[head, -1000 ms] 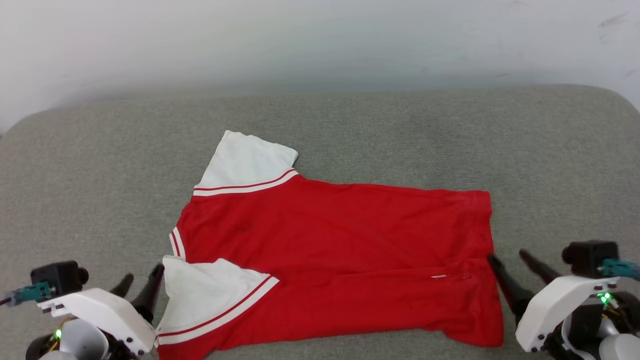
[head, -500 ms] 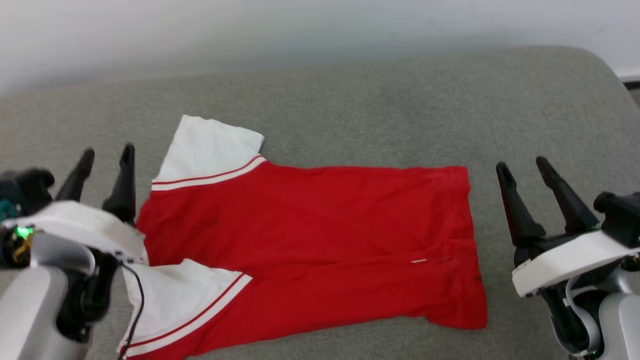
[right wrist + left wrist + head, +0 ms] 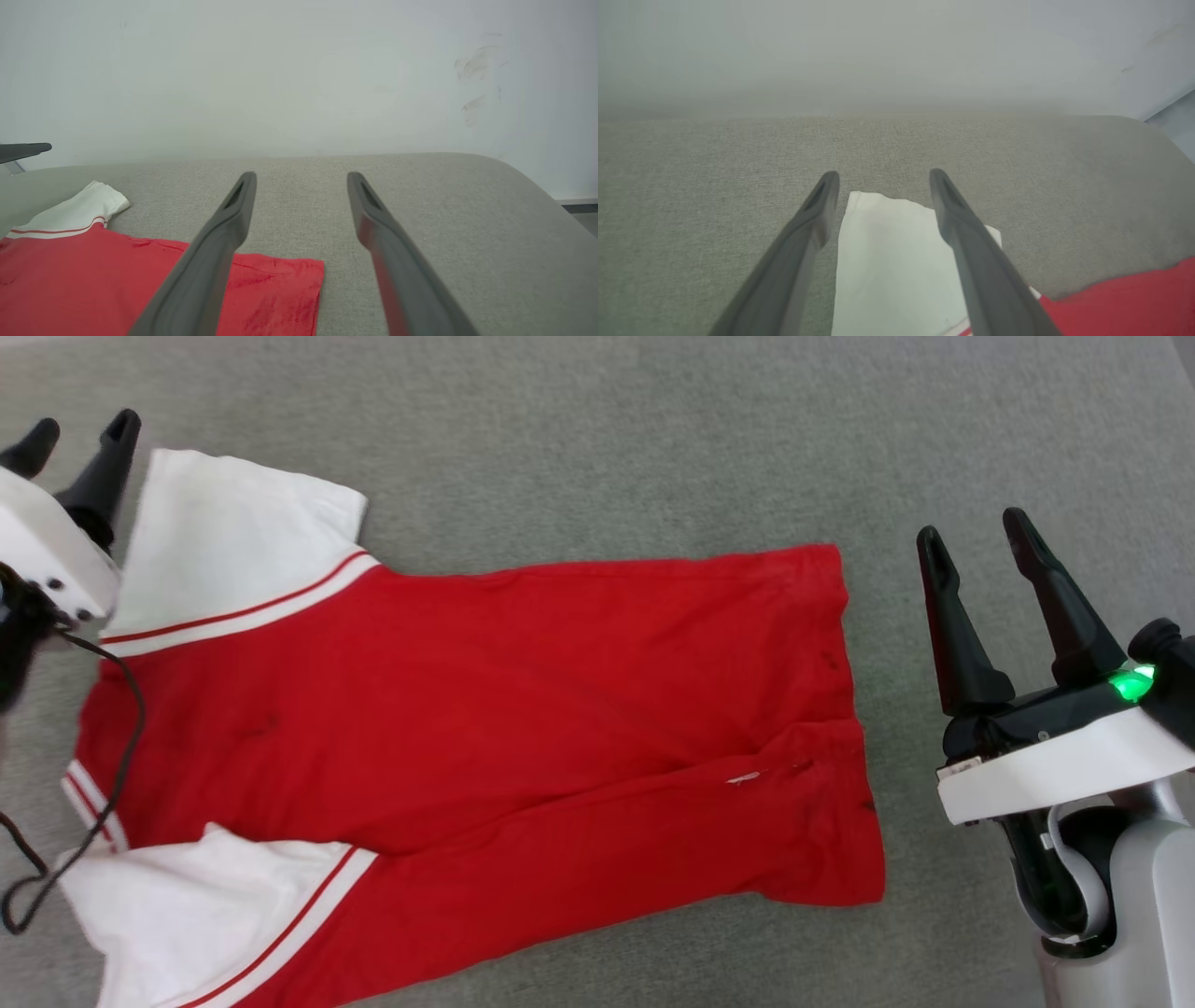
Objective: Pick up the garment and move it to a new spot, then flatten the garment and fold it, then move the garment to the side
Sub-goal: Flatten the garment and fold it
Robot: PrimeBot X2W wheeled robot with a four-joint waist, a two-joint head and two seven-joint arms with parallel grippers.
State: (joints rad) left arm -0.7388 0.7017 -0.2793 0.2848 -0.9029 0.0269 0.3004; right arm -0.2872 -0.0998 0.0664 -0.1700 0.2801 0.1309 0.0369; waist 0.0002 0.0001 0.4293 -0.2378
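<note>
The garment (image 3: 467,709), a red jersey T-shirt with white striped sleeves, lies flat on the grey cushion, collar end to the left, near long edge folded over the body. No lettering shows. My left gripper (image 3: 79,429) hovers open at the far sleeve's outer edge; in the left wrist view that white sleeve (image 3: 887,261) lies between and under the fingers (image 3: 803,242). My right gripper (image 3: 976,537) stands open just right of the hem, apart from it. The right wrist view has the red hem corner (image 3: 280,289) between its fingers (image 3: 387,247).
The grey cushion (image 3: 607,439) spreads beyond the shirt on all sides, with a rounded right end (image 3: 537,196). A pale wall (image 3: 299,74) rises behind it. A black cable (image 3: 112,747) from my left arm hangs over the shirt's collar end.
The head camera has tilted down and closer, so the wall has left its view. The right arm has risen and both arms have reached forward alongside the shirt's two ends. The shirt lies as before.
</note>
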